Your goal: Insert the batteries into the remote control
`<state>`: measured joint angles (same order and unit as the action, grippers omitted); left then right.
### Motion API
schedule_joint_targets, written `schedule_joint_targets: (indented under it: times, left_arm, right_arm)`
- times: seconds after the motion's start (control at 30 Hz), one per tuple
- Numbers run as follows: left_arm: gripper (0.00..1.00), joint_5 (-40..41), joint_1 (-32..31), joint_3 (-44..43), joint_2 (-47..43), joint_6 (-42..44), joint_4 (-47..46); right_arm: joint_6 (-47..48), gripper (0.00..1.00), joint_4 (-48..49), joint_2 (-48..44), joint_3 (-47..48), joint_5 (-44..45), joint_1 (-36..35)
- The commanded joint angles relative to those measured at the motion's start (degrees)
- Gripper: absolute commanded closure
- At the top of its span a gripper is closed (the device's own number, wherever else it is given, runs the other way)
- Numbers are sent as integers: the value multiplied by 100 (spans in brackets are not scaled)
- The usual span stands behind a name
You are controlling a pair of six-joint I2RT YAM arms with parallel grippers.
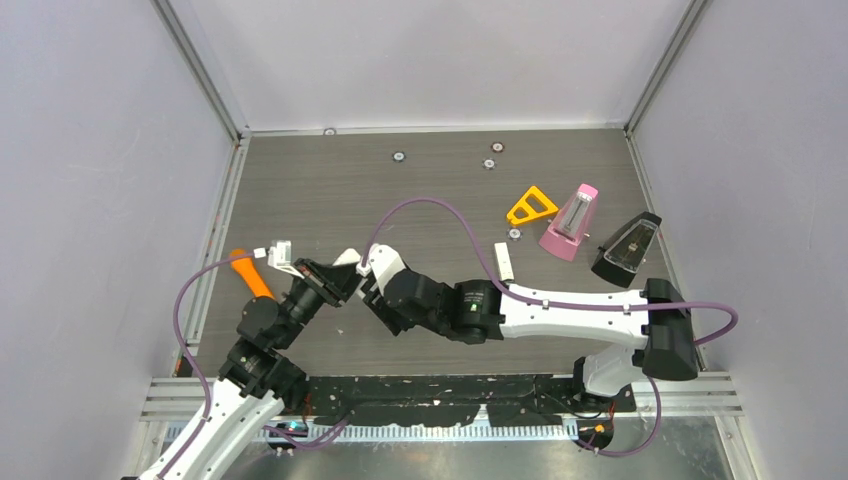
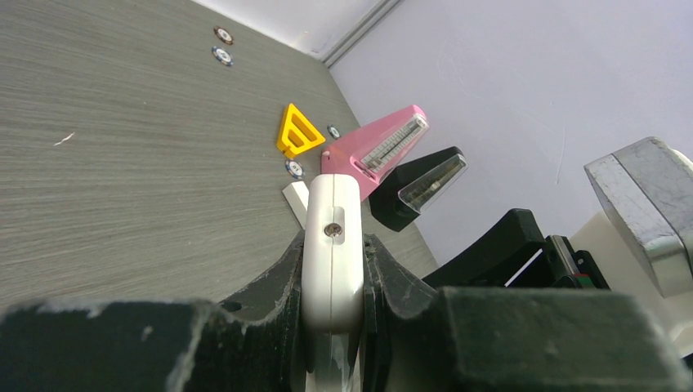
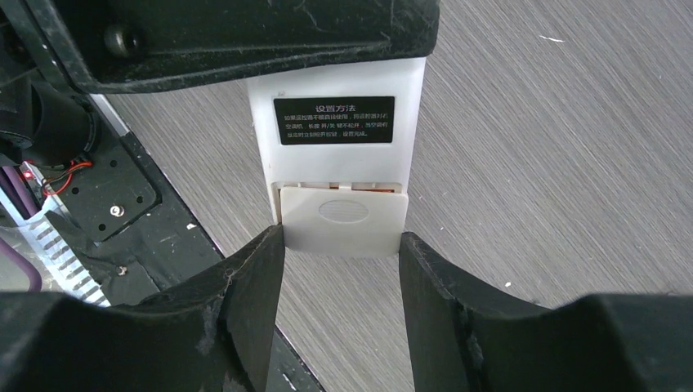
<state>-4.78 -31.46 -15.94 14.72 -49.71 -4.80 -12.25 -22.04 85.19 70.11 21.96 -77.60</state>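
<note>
My left gripper (image 1: pixel 335 276) (image 2: pixel 333 261) is shut on the white remote control (image 2: pixel 331 237), held edge-on above the table. In the right wrist view the remote's back (image 3: pixel 335 155) faces me, with a black label. Its battery cover (image 3: pixel 343 220) sits slightly slid out at the lower end. My right gripper (image 1: pixel 368 272) (image 3: pixel 342 238) has its fingertips (image 3: pixel 270 245) against both side edges of the cover. A thin orange sliver (image 3: pixel 372 189) shows in the gap above the cover. The batteries are otherwise hidden.
A big orange stick (image 1: pixel 250 275) lies at the left. A white bar (image 1: pixel 504 262), a yellow triangle (image 1: pixel 531 206), a pink metronome (image 1: pixel 570 222) and a black metronome (image 1: pixel 627 250) stand at the right. Small discs (image 1: pixel 398 156) lie at the back.
</note>
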Motion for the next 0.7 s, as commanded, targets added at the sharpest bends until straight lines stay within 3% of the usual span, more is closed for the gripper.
schedule_joint_targets:
  times: [0.0, 0.67]
  left_arm:
    - [100, -70, -38, -292, -71, -516, -301]
    - [100, 15, -35, -270, -75, -1135, -311]
  right_arm:
    - [-112, 61, 461, 168, 382, 11, 19]
    - [-428, 56, 147, 400, 797, -539, 85]
